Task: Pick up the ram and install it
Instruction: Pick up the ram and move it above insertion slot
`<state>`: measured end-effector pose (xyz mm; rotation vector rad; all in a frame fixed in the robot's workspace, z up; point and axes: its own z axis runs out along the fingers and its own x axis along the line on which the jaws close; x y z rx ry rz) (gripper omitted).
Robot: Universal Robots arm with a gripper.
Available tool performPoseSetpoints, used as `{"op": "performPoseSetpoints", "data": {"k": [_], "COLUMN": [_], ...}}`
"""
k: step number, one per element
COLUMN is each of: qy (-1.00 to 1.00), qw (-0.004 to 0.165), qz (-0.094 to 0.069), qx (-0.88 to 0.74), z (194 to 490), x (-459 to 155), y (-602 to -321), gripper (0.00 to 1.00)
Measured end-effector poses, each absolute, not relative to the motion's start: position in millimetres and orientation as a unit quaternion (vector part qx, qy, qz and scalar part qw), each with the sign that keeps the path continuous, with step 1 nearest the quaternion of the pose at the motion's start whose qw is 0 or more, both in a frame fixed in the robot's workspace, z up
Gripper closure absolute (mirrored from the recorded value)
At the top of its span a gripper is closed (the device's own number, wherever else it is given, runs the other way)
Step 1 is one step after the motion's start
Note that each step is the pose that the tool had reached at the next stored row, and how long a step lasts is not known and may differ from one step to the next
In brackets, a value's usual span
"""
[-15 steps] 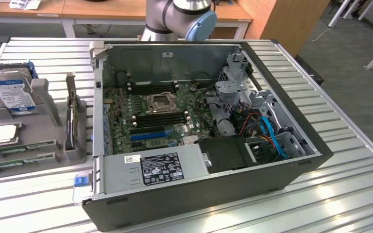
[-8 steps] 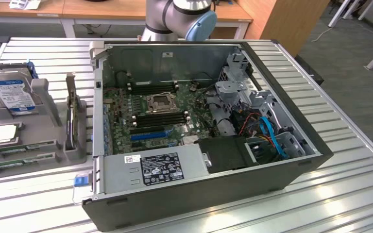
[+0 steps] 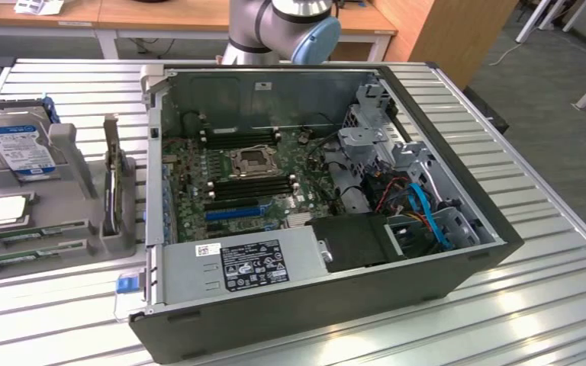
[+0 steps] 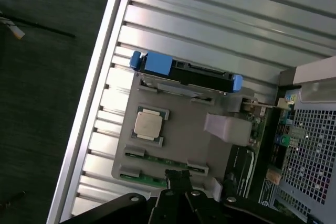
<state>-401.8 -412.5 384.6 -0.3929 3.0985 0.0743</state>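
Your arm (image 3: 262, 27) at the far side: silver-grey metal tubing with rounded joint housings. One round light-blue cap (image 3: 320, 38) sits on the joint's side toward the exterior view's right. Your gripper (image 4: 178, 178) is matt black throughout, with two narrow fingers (image 4: 172, 180), angular link bars (image 4: 113, 207) behind them and small silver pivot screws (image 4: 134, 199).

I see the ram (image 3: 30, 232) (image 4: 157, 159), a thin green stick, standing on its long edge in a grey tray (image 3: 69, 149) (image 4: 184, 129) slot, beside the computer case (image 3: 304, 305).

Open room above motherboard (image 3: 234, 200); drive cage (image 3: 371, 145) alongside
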Motion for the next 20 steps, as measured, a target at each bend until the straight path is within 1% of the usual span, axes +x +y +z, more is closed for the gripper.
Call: {"op": "performPoseSetpoints", "data": {"k": [20], "qy": [0.956], "qw": [0.005], "qz": [0.025], "qx": [-0.294], "z": [384.1], "x": [-401.8], "y": [-412.5], "gripper": [0.9]}}
